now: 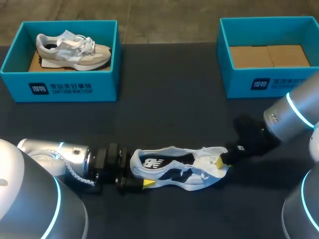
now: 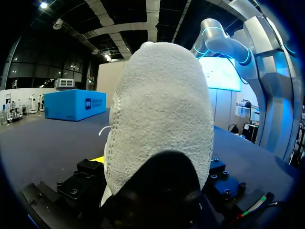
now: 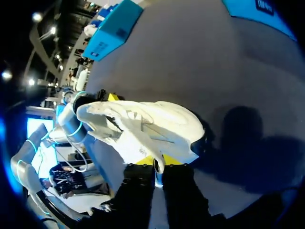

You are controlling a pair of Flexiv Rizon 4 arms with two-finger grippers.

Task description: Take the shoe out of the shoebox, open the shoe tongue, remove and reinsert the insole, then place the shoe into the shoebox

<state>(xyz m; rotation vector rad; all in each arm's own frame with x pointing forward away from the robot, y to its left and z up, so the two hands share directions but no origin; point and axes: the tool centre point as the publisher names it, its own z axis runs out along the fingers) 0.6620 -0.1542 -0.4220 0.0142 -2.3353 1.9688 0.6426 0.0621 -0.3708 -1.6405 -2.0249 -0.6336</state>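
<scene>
The left pincer [image 1: 138,175] is clamped on one end of the shoe [image 1: 172,169]. The right pincer [image 1: 218,162] is pinched shut on a white bit at the other end. The shoe sits upright on the bench [image 1: 164,114], between the two pincers. If the right pincer pulls too hard, the thin bit could slip out. The shoe could also twist free of the left pincer, flop over, and be hard to open.
</scene>
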